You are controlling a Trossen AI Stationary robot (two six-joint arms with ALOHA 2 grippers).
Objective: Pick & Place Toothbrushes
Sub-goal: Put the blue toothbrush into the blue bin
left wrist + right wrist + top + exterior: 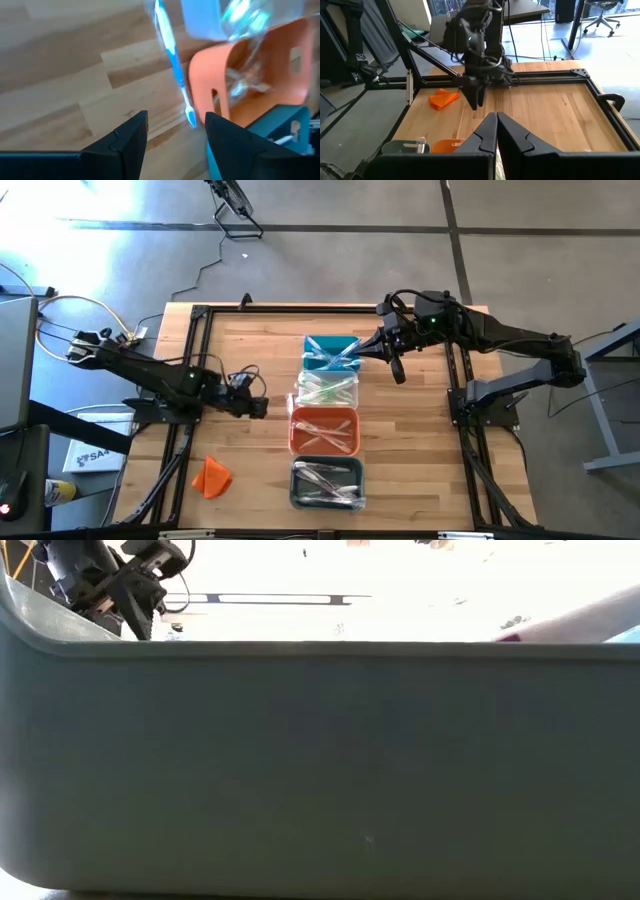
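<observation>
High view: overhead, looking straight down on the whole table (420, 450) and both arms. Low view: at table-top height, pressed close against the grey bin (320, 770), whose wall blocks nearly all of the picture. Left wrist view: very near the wood, facing the orange bin (260, 75). Right wrist view: higher, looking across the table toward the left arm. All 4 views share the row of bins.

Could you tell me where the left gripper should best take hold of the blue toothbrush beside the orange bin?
Probably mid-handle on the blue toothbrush, from above, the open left gripper straddling its thin shaft crosswise; its nearer end sits close by the orange bin, crowding one finger.
</observation>
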